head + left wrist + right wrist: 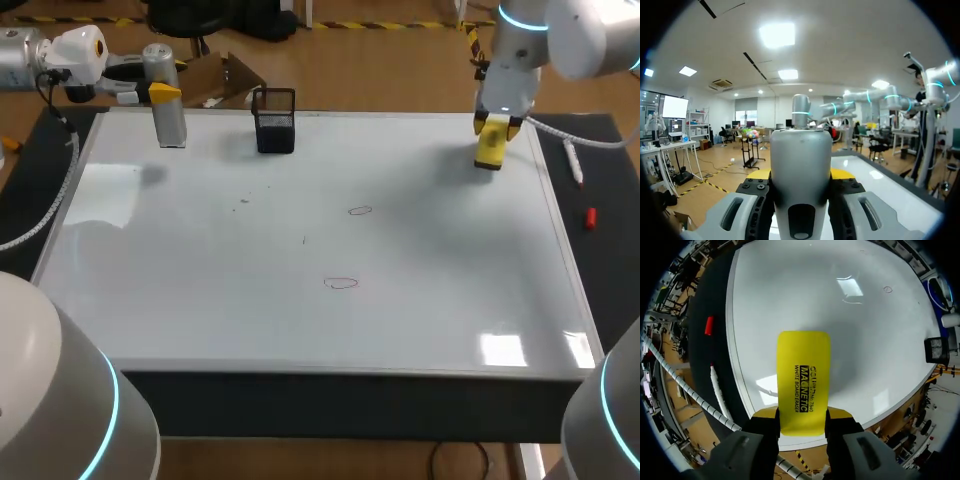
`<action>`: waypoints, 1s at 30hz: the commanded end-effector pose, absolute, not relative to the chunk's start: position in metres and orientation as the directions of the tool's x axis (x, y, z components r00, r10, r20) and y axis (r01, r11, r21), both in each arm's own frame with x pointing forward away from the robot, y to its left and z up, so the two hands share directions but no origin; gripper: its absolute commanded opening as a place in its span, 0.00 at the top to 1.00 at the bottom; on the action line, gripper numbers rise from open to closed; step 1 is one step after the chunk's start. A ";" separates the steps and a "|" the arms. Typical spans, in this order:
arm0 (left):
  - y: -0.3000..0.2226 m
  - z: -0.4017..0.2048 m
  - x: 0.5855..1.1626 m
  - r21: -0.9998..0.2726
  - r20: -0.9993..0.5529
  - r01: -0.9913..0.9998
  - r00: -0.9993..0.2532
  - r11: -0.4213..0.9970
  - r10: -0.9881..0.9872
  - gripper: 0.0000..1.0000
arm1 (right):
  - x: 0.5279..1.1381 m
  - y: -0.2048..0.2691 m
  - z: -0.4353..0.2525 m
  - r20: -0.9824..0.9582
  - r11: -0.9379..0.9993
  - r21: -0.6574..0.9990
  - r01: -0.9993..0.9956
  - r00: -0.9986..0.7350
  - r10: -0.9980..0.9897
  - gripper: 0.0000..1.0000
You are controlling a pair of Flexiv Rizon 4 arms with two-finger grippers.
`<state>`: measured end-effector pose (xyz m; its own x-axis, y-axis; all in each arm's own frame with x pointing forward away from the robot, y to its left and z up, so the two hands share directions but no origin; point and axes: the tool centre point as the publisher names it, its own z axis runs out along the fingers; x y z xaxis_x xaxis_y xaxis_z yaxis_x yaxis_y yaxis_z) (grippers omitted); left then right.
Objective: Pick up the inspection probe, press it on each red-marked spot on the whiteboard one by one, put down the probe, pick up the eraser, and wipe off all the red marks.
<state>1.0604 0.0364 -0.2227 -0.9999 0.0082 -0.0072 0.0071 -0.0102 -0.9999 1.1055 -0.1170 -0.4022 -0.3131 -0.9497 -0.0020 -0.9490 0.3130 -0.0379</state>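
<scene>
Left gripper (163, 94) is clamped on the probe (168, 100), a smooth grey metal cylinder with a flat top as wide as its body. It is held upright at about 10 o'clock above the whiteboard (200, 300). Its lower end is well above the glossy white surface. The left arm comes in level from 9 o'clock, with its wrist turned so the fingers grip the cylinder from the side.

The right gripper (492, 128) hangs straight down at 2 o'clock and pinches the eraser (490, 148), a flat yellow plastic block with rounded corners. The right arm drops steeply from the 1 o'clock corner.

Two thin red rings, one (360, 210) near the middle and one (341, 283) just toward 6 o'clock from it, sit well apart from both tools.

The head view alone shows both rings. The right wrist view shows only one small ring, far ahead of its fingers, but it shows the eraser's broad face and black printed label. The left wrist view shows the probe's dark slot near its base.

A black wire-mesh cup (274, 120) stands at 11 o'clock. On the dark mat (610, 250) at 3 o'clock lie a white marker (573, 160) and a red cap (590, 217).
</scene>
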 end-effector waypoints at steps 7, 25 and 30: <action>0.035 -0.221 1.058 -1.000 -0.009 0.009 -1.000 -0.008 0.001 1.00 | 1.110 -0.117 -0.402 0.004 0.311 -0.030 -0.950 -0.312 -0.950 1.00; -0.008 -0.206 1.025 -0.997 -0.078 0.076 -0.992 -0.026 0.102 1.00 | 1.110 -0.117 -0.402 0.004 0.311 -0.030 -0.950 -0.312 -0.950 1.00; -0.052 -0.199 1.004 -0.996 -0.071 0.059 -0.976 -0.060 0.208 1.00 | 1.110 -0.117 -0.402 0.004 0.311 -0.030 -0.950 -0.312 -0.950 1.00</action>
<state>1.0069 -0.0276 -0.2022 -0.9784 0.1917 -0.0768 0.0664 -0.0601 -0.9960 1.1087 -0.1168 -0.4019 -0.3137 -0.9495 0.0013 -0.9491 0.3135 -0.0315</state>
